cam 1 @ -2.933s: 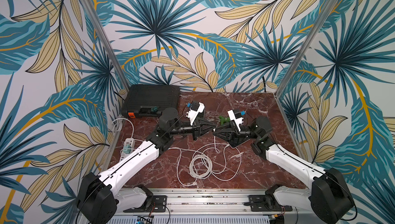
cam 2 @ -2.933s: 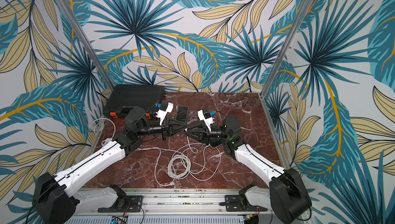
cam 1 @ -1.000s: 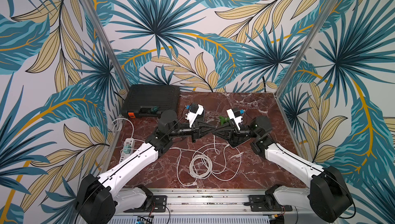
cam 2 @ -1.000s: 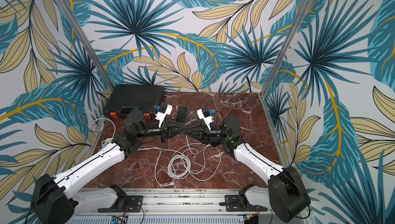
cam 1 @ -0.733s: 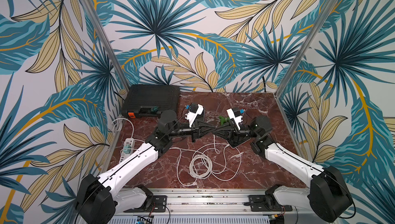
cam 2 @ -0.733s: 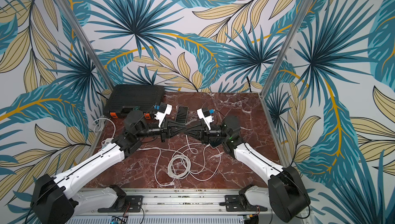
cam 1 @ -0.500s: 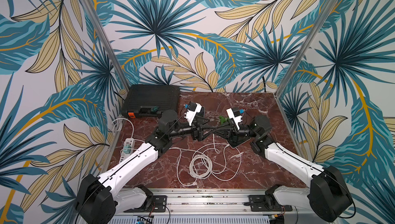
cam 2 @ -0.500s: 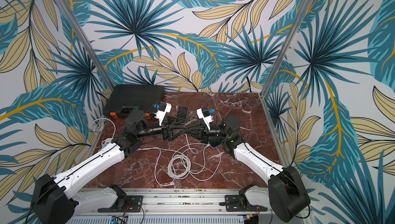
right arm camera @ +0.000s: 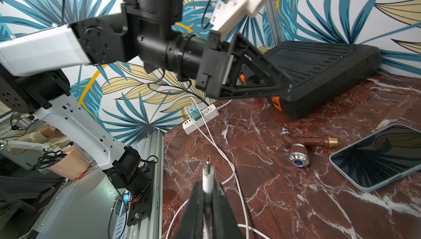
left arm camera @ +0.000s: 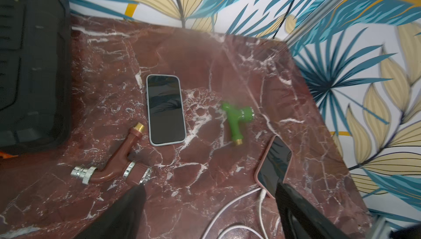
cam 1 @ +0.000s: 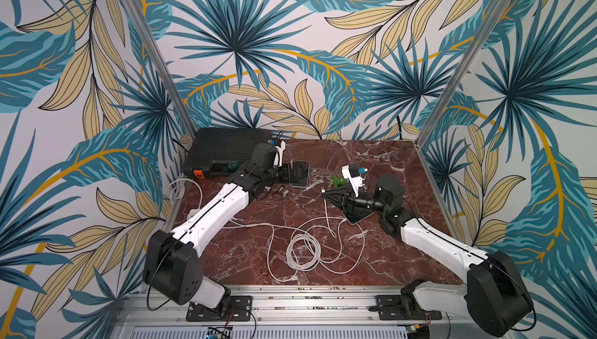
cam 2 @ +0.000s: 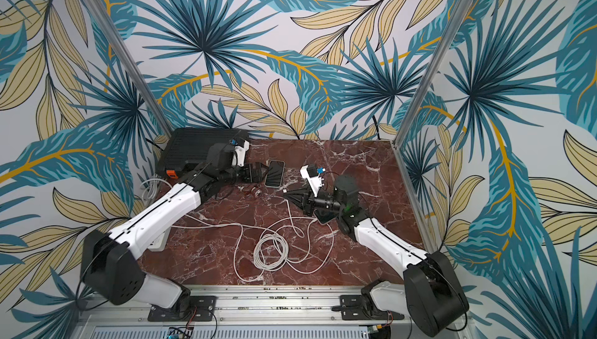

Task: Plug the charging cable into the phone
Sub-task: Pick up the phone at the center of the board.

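Right wrist view is showing the right gripper (right arm camera: 207, 186) pinching the white USB-C plug (right arm camera: 207, 171) of the charging cable (cam 1: 303, 250), with the metal tip pointing forward above the marble table (cam 1: 387, 166). The rest of the cable is lying in loose loops in the lower middle of both top views.

A second ago the two grippers were meeting tip to tip in the middle of the table, and the left one was pressed together. Now the left gripper (left arm camera: 209, 186) is standing with its jaws spread wide and holding nothing, and its arm is stretched forward toward the grey-cased phone in the top views. This probably means the handover is finished: the plug is now in the right gripper alone.

The grey-cased phone (left arm camera: 165, 110) is lying flat, screen up, in the middle of the left wrist view, just beside the left gripper in both top views and well apart from the plug. A pink-cased phone (left arm camera: 273, 165) is lying under the right arm. The plug is not yet reaching any port, so the right arm is still needing to carry it over and align it.
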Robot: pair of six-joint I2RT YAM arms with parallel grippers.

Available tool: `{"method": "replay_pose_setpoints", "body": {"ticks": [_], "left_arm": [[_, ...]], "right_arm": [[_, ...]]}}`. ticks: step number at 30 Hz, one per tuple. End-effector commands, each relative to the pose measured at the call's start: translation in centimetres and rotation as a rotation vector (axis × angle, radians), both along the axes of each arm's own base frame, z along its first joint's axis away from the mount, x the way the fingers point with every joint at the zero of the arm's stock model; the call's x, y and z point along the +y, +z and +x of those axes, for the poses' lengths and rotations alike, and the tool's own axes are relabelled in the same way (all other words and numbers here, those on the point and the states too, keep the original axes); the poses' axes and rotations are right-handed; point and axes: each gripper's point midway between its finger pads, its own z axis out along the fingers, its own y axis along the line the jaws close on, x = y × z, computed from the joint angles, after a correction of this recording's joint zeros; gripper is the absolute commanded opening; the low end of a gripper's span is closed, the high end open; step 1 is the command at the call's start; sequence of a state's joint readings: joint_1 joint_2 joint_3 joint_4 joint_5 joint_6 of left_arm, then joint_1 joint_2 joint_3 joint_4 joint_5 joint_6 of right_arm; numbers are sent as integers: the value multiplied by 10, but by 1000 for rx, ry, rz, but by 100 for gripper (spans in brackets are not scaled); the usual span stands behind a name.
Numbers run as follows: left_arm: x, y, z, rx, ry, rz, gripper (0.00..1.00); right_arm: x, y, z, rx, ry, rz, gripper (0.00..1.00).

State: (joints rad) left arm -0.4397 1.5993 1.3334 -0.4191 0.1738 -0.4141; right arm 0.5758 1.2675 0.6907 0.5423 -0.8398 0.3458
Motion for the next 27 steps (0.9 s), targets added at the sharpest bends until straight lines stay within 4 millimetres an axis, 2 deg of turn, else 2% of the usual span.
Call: {"method": "replay_pose_setpoints", "body": {"ticks": [1,4,11,18,24,25,27], "left_arm": [[0,-50,1,169,-51,155,94],[-8,-76,20,225,-75,243,94],[-13,-117,59,273,-53,390,95],[-27,-121,88,235,-51,397,98],[-31,-133,107,225,-37,414,98],[-32,-142,108,237,-38,419,98],[-39,-148,110,244,-54,400,98]], "right_arm": [[-5,-11,0,7,-25,-24,0],[-5,-15,-1,17,-25,-30,0],[-5,-21,-2,35,-21,-43,0],[-4,-25,-1,47,-19,-58,0],[-4,-25,0,49,-17,-67,0],[-3,-26,2,50,-20,-69,0],[-2,-26,3,57,-15,-74,0]]}}
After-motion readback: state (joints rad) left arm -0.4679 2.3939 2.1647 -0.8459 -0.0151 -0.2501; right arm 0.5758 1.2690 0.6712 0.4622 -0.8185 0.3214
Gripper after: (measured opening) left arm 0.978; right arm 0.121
